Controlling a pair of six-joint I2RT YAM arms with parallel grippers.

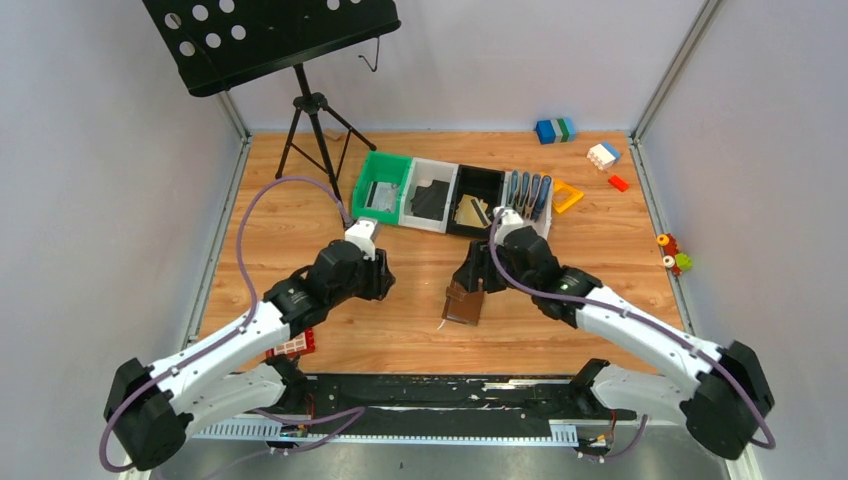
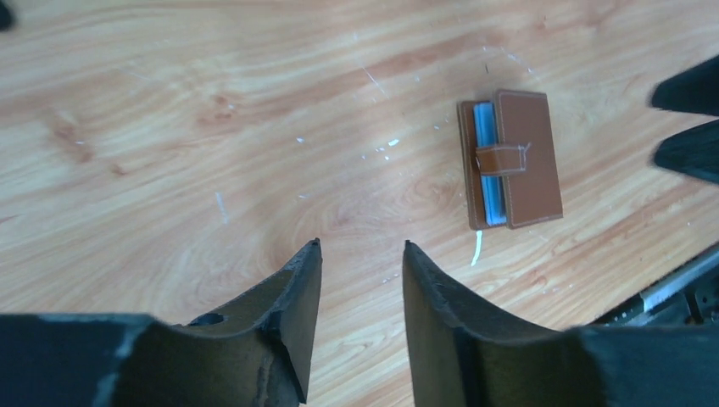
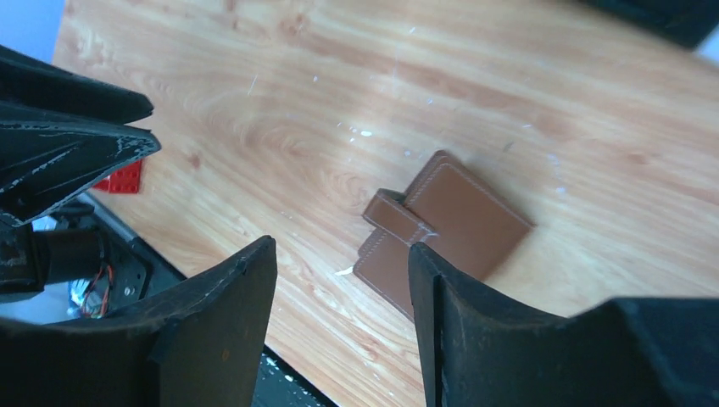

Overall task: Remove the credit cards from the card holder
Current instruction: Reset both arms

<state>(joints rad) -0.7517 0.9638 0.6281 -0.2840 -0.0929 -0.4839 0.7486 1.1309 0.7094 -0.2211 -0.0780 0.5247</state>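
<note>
The brown leather card holder (image 1: 462, 303) lies on the wooden table between my two grippers, folded shut with its tab strap across it. In the left wrist view, the holder (image 2: 509, 158) shows a light blue card at its open edge. My left gripper (image 2: 362, 246) is open and empty, to the holder's left in the top view (image 1: 385, 282). My right gripper (image 3: 342, 246) is open and empty just above the holder (image 3: 445, 225); in the top view the gripper (image 1: 472, 276) is at the holder's far edge. Flat black (image 1: 432, 198), gold (image 1: 470, 212) and grey (image 1: 379, 204) cards lie in the bins behind.
A row of green, clear and black bins (image 1: 390, 165) stands behind the arms, with blue-handled tools in its right-hand bin and an orange frame (image 1: 567, 195) beside it. A music stand tripod (image 1: 315, 130) is at back left. Toy bricks (image 1: 603, 154) lie back right. A red brick (image 1: 292, 345) sits by the left arm.
</note>
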